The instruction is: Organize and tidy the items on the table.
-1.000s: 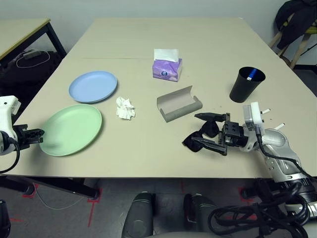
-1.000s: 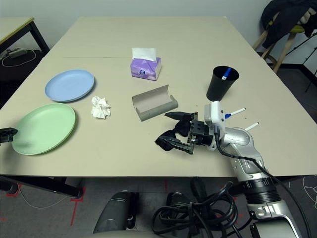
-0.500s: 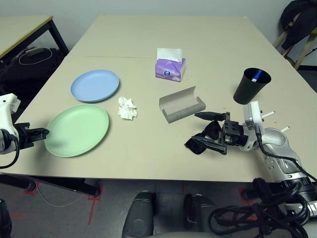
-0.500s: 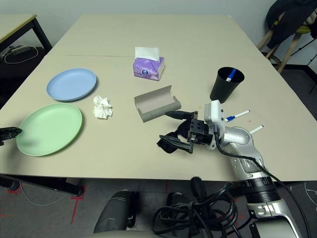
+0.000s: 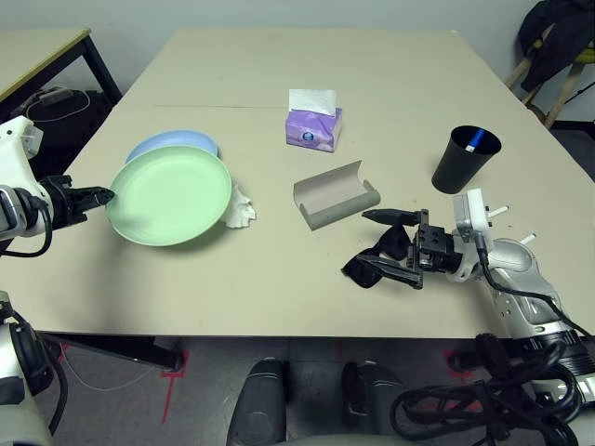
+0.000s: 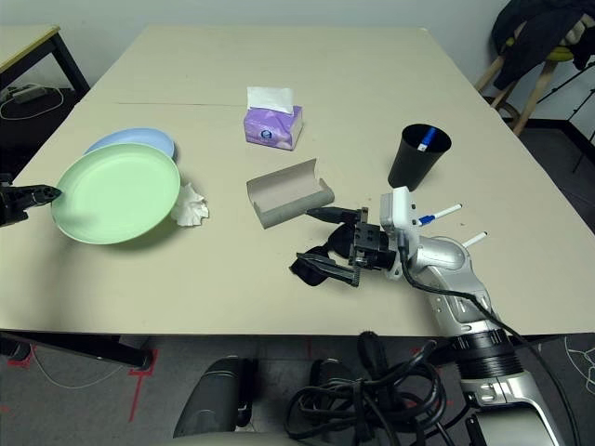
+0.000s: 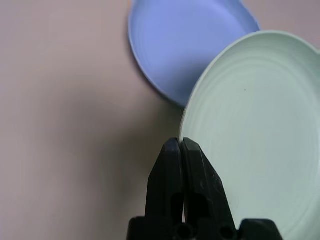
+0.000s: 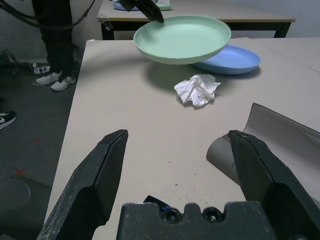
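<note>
Pinching smooth round mint-green plate (image 5: 172, 195), left fingers (image 7: 175, 165)

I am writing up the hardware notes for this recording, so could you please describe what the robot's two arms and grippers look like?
Both forearms are silver-grey metal with white housings at the wrist. The right arm's silver forearm has black cables running along it into a thick bundle below. The right gripper has two long black fingers on a black block; the left gripper has slim black tapered fingers, with a thin black cable looping beside its wrist.

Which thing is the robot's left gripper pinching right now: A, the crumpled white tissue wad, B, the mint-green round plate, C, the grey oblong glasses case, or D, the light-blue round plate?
B: the left gripper is shut on the rim of the mint-green round plate, held above the table.
</note>
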Motion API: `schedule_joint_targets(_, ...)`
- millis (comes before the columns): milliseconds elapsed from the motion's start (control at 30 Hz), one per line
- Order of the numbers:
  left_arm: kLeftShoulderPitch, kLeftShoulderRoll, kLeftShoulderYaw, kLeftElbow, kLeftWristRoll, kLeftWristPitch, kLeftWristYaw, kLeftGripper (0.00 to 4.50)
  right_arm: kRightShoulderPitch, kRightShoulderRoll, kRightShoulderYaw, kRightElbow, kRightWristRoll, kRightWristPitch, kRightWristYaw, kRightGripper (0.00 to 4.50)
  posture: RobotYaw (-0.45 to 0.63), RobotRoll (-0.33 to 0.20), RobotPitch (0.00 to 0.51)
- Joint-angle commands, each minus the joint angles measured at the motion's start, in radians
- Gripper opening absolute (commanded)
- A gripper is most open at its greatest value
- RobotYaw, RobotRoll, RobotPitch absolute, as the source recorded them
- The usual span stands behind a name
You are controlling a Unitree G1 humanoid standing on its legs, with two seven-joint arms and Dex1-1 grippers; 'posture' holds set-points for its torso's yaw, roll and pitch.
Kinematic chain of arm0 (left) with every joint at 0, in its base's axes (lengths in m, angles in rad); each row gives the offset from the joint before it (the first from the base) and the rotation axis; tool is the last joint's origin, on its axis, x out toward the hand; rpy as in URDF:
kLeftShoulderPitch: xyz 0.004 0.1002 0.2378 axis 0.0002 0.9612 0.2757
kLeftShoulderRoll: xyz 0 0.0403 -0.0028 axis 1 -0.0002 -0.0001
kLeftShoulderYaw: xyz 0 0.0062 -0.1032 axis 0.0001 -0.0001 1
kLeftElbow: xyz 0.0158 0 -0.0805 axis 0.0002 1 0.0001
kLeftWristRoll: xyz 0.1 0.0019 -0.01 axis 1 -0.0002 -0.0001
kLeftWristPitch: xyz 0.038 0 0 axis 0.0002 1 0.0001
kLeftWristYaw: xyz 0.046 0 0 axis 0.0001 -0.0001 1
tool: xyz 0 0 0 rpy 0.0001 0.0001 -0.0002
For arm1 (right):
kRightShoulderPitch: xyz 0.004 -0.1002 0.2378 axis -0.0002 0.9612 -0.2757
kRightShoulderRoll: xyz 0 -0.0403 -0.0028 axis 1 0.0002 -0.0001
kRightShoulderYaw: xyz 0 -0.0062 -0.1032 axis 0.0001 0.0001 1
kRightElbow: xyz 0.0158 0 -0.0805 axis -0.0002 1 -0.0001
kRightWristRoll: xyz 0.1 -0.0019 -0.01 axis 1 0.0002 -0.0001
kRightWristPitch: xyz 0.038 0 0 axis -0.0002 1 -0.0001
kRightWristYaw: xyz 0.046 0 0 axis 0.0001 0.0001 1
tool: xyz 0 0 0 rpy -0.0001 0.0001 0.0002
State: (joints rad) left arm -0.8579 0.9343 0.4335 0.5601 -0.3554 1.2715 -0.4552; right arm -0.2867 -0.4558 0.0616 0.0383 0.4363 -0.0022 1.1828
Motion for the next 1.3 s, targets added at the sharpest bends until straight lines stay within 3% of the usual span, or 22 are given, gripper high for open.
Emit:
schedule_joint_targets(33, -0.087, -0.064, 0.057, 0.119, 0.032, -0.119, 0.147, 0.03, -0.003, 0.001, -0.005, -0.010, 0.000, 0.004, -0.015, 4.50, 0.15, 0.000, 0.087)
schedule_joint_targets(167, -0.156, -0.153, 0.080, 0.202, 0.036, -0.223, 0.259, 0.03, -0.018, 0.023, -0.033, -0.003, 0.016, 0.010, -0.072, 4.50, 0.16, 0.000, 0.087)
schedule_joint_targets(333, -0.188, -0.212, 0.078, 0.287, 0.035, -0.320, 0.327, 0.03, -0.046, 0.072, -0.072, 0.021, -0.015, -0.014, -0.206, 4.50, 0.15, 0.000, 0.086)
schedule_joint_targets(800, -0.295, -0.268, 0.166, 0.509, 0.004, -0.651, 0.606, 0.03, -0.016, 0.120, -0.059, -0.057, -0.017, 0.009, -0.293, 4.50, 0.15, 0.000, 0.090)
schedule_joint_targets(1167, -0.331, -0.315, 0.174, 0.583, -0.007, -0.760, 0.701, 0.03, -0.017, 0.120, -0.055, -0.077, -0.017, 0.028, -0.304, 4.50, 0.15, 0.000, 0.087)
schedule_joint_targets(1300, -0.326, -0.321, 0.191, 0.594, -0.021, -0.762, 0.748, 1.07, -0.016, 0.118, -0.061, -0.077, -0.015, 0.025, -0.306, 4.50, 0.14, 0.000, 0.086)
